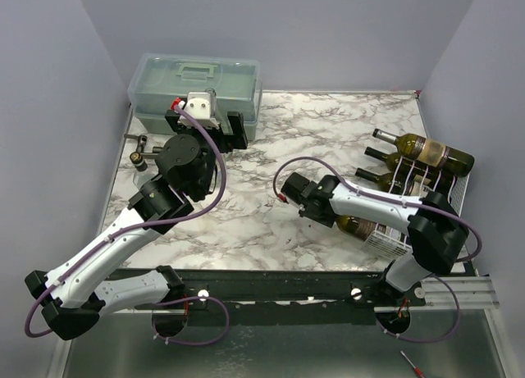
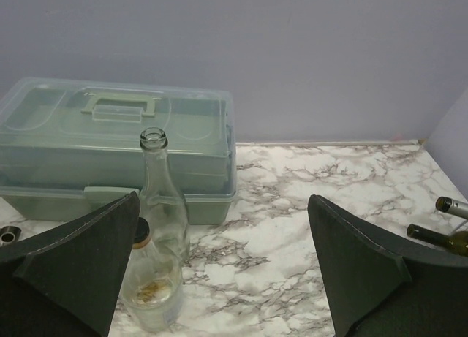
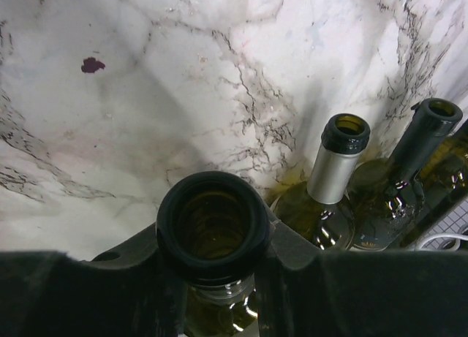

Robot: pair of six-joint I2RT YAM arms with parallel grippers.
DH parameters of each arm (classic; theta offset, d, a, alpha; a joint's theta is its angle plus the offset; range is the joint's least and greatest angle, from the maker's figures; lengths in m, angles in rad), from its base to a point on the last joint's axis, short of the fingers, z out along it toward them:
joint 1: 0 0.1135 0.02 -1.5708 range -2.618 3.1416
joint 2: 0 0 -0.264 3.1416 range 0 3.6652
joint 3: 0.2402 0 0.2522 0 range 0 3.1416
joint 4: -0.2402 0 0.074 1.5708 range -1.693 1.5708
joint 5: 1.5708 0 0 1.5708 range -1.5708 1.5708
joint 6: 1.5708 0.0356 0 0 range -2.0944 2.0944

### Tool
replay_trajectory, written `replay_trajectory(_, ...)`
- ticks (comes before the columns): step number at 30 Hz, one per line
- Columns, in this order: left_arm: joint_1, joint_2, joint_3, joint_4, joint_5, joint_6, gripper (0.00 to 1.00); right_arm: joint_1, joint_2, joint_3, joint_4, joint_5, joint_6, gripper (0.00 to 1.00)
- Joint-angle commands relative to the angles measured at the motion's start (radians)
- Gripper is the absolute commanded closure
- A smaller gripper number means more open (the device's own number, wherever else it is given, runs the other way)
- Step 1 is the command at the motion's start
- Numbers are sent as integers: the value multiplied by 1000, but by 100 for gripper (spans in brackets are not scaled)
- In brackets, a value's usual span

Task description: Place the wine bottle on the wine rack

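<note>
My right gripper (image 1: 305, 202) is shut on the neck of a dark green wine bottle (image 1: 359, 225). The bottle lies almost level, its body at the near end of the white wire wine rack (image 1: 461, 187) and its neck pointing left over the table. In the right wrist view the bottle's open mouth (image 3: 213, 221) sits between my fingers (image 3: 296, 253). Three other wine bottles (image 1: 422, 151) lie side by side on the rack. My left gripper (image 1: 207, 125) is open and empty in front of the toolbox, far from the rack.
A translucent grey-green toolbox (image 1: 197, 87) stands at the back left. Two clear glass bottles (image 2: 162, 205) stand upright just ahead of my left finger (image 2: 73, 267). The marble tabletop (image 1: 328, 132) lies between the arms. Grey walls close the back and sides.
</note>
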Motion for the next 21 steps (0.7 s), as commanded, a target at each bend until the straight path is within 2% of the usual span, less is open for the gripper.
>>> replay_trajectory(1,4,2,13,-11,33,-24,1,5,-62,-36,-80,73,-29,99)
replay_trajectory(11,4,2,24,-28,49,-45,1,6,-127,-121,-77,111,-40,99)
replay_trajectory(21,4,1,27,-34,46,-43,1,7,-13,-121,-118,129,-42,99)
